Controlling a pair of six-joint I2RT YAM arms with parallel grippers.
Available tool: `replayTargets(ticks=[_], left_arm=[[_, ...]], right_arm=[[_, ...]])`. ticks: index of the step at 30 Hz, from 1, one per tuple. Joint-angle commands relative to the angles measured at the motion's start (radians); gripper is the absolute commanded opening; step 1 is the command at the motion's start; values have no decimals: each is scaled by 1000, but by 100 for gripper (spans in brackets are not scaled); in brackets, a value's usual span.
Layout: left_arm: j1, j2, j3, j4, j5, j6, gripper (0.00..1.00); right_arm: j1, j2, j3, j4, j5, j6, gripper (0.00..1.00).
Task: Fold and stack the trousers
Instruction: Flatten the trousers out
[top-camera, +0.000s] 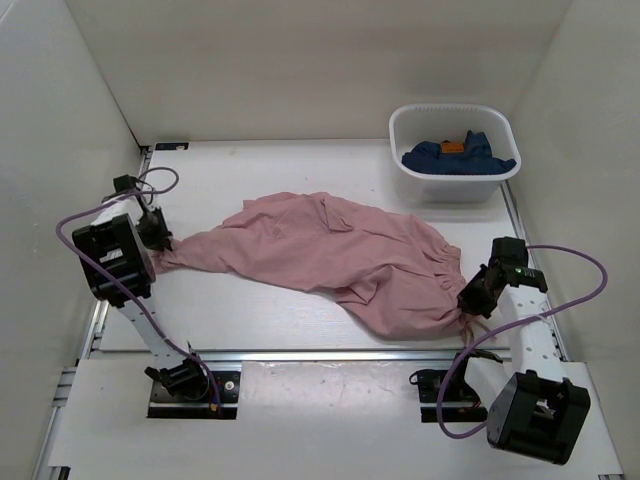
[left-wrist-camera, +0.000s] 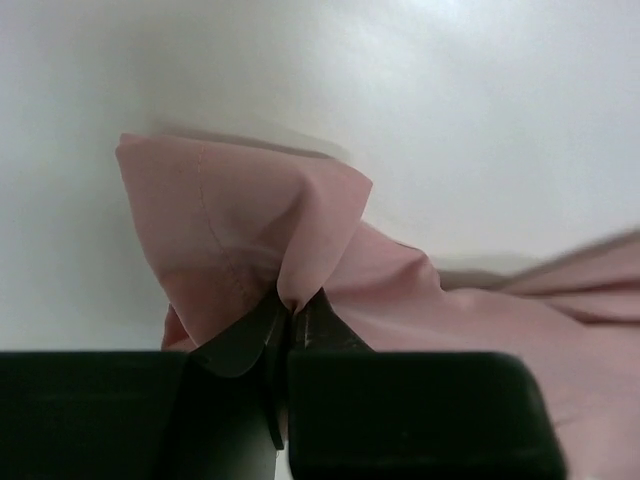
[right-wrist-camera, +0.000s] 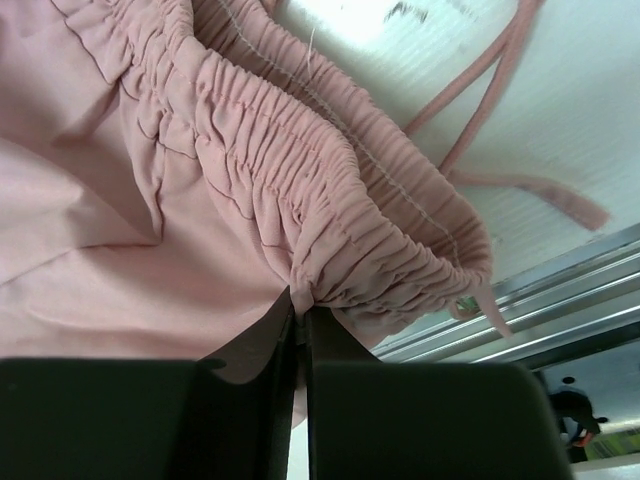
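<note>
The dusty-pink trousers lie stretched across the table from left to right. At the left end my left gripper is shut on a leg hem; in the left wrist view the hem bunches up from between the black fingers. My right gripper is shut on the gathered elastic waistband at the right end, near the table's front rail. Pink drawstrings trail on the white table beyond the waistband.
A white tub at the back right holds dark blue garments with an orange patch. White walls enclose the table on three sides. A metal rail runs along the front edge, close under the right gripper.
</note>
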Motion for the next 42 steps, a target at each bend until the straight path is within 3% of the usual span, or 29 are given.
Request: replayTargets(ticks=[1,4,5,7,8,9,13,14,15,16,17,19,21,25,28,32,35,39,42], left_arm=[[-63,-258,-34,-74,85,-5,14],[-268,-400,93,-84,79,-5,14],[-413,-400,143,-95,68,-5,14],[-555,-370,355,-95,56,-5,14],[-618,-291,443,-95,56,-5,14],[-728,-235,646,-95,46,-5,14],[-914,102,1158,-37,14,-5,14],[-937,183,1194,3,14,-5,45],[-966,207,1194,41,14,-5,69],[-979,224,1181,67,-19,-5,93],[-988,254,1181,86,-59,-5,100],[-988,255,1111,86,-159,-5,100],[-910,185,1037,86,-185,-5,100],[-728,51,844,86,-185,-5,100],[-640,-50,598,74,-129,-5,100],[-649,-97,265,-32,-31,-5,100],[-716,-166,28,26,-9,-5,100],[-767,-224,-118,153,-38,-5,100],[-778,-180,-119,196,-110,-5,100]], right_arm=[[8,-32,-40,-9,-64,0,4],[17,-54,-86,0,-94,20,4],[17,-54,-86,0,-107,29,3],[26,-54,-102,0,-107,30,3],[26,-42,-102,0,-107,30,3],[40,-41,-102,0,-107,30,3],[52,11,-58,-24,-81,10,3],[63,21,-45,-24,-67,-1,3],[63,38,-33,-33,-67,-10,3],[74,38,-7,-34,-58,-10,3],[74,53,5,-43,-58,-19,3],[83,64,36,-43,-58,-30,3],[83,75,48,-52,-48,-41,3],[83,75,49,-52,-48,-50,3],[83,75,49,-41,-58,-50,3],[83,75,49,-32,-58,-50,3],[83,75,49,-32,-58,-50,3],[83,75,38,-32,-48,-50,3],[83,66,27,-41,-38,-50,3]])
